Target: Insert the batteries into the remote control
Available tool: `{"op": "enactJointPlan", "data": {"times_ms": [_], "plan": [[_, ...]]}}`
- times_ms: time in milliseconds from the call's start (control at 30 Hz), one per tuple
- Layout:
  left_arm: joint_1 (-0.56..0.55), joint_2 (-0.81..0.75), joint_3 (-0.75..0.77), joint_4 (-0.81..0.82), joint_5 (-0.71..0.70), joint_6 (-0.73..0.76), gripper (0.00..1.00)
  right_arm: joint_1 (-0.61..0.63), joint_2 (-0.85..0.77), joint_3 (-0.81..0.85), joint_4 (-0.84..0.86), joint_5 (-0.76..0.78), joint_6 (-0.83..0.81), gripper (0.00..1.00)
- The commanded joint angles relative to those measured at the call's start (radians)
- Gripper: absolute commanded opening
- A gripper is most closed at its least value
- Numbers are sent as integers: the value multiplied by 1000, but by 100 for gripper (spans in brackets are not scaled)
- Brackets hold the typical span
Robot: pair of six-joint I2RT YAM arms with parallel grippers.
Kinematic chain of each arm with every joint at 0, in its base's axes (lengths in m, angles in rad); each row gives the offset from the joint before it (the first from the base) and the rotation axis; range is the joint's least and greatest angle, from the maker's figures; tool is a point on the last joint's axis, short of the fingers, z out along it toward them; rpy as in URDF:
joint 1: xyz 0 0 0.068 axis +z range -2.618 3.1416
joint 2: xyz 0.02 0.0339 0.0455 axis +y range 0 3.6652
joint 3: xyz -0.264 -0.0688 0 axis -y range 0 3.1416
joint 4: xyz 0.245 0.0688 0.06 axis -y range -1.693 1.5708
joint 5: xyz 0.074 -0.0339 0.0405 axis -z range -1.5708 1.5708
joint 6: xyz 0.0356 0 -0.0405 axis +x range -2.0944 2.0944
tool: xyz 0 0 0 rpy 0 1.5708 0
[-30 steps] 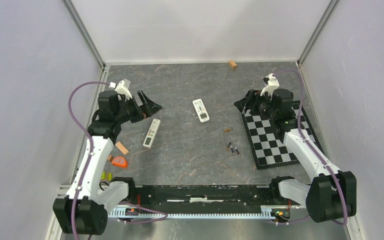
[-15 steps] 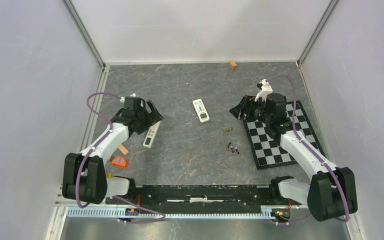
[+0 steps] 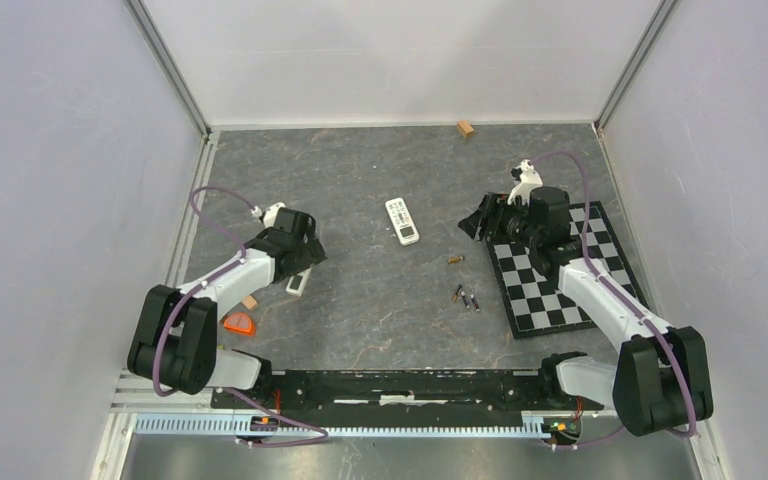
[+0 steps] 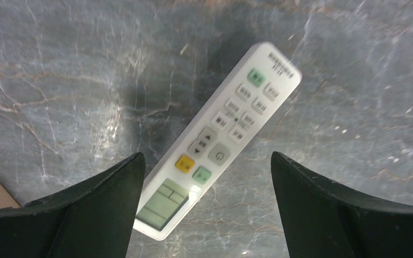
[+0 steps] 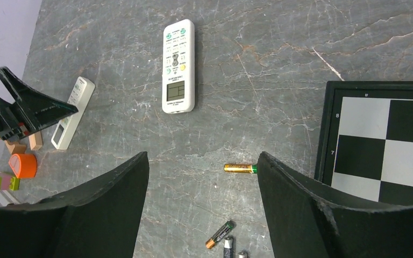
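Note:
The long slim white remote control (image 4: 220, 140) lies face up on the grey table, with coloured buttons and a small display at its near end. My left gripper (image 4: 207, 204) is open and hovers just above the remote's middle, one finger on each side, not touching. From above, the left gripper (image 3: 305, 258) covers most of the remote control (image 3: 296, 283). The batteries lie loose mid-table: a gold one (image 3: 454, 260) and three dark ones (image 3: 468, 299). My right gripper (image 5: 201, 204) is open and empty above the gold battery (image 5: 240, 168) and the dark batteries (image 5: 220, 234).
A shorter, wider white remote (image 3: 401, 220) lies mid-table. A chessboard (image 3: 550, 270) lies under my right arm. A wooden block (image 3: 465, 128) sits at the back wall. Another block (image 3: 248, 300) and an orange piece (image 3: 239, 323) lie by my left arm.
My left arm has swung down, from beside the slim remote to low over it. My right gripper has dropped a little and shifted left toward the batteries.

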Motion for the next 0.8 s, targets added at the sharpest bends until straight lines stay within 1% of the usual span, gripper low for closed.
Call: {"op": "enactJointPlan", "data": {"times_ms": [0,133,333,400,467,500,533,600,667,767], "plan": [[-20,7,-30,6,-27,30,90,6,6,0,5,17,3,78],[-31,10,-46,7,-11,33,80,7,6,-2,3,15,6,78],[-72,47,-33,10,-14,58,60,9,2,-8,-4,16,24,77],[-82,63,-27,8,-20,67,59,9,-2,-8,-9,15,22,77],[-90,77,-19,0,-28,69,64,9,-7,-8,-14,17,20,77],[-94,82,-14,-7,-30,68,65,9,-10,-8,-15,16,20,77],[-99,87,-10,-12,-31,70,64,10,-12,-8,-16,17,20,77],[-108,88,-7,-12,-33,70,53,10,-16,-9,-17,15,22,77],[-114,83,2,-16,-31,74,40,11,-19,-10,-18,14,23,77],[-118,58,20,-20,38,94,23,11,-27,-16,-17,9,23,77]]}}
